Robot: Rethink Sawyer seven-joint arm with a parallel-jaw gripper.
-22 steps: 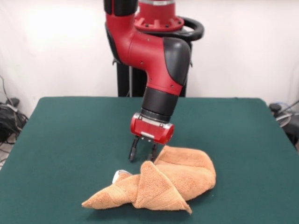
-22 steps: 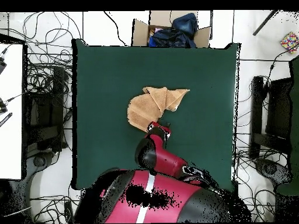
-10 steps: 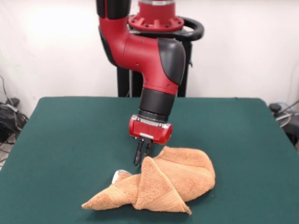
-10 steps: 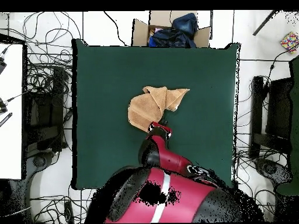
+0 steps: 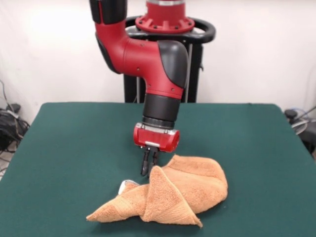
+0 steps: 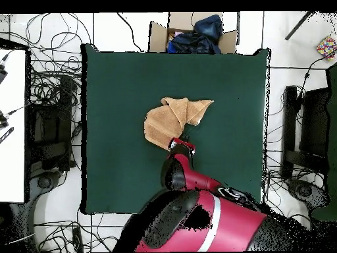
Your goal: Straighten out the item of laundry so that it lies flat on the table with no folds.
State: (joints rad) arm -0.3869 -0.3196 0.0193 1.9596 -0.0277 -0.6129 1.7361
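— Front view: where does the tool [image 5: 149, 167] stand against the towel [image 5: 170, 195]?

— It hangs point-down just behind the towel's raised, peaked fold, on the pedestal side of the heap and a little toward the towel's tagged end. Its two dark fingers sit close together with nothing between them. They look to hover at the cloth's far edge; whether they brush it cannot be told from here.

— And how does the towel lie?

— Bunched on the green surface [image 5: 69, 143], on the half away from the pedestal. Its long axis runs across the picture, a thin tapering corner at one end, a rounded thick bulk at the other, and a small white tag [image 5: 126, 183] showing near the thin end beside the tool.

— Overhead view: does that hold?

— Yes. The towel [image 6: 172, 120] lies near the middle of the surface [image 6: 112, 79], and the tool [image 6: 181, 143] sits at the towel's edge nearest the robot's base, hidden under its red wrist, so the fingers cannot be read here. The cloth spreads away from the base, with a pointed corner reaching off to one side.

— So the coming move?

— Judging by this, the tool must go slightly away from the base to meet the nearest fold.
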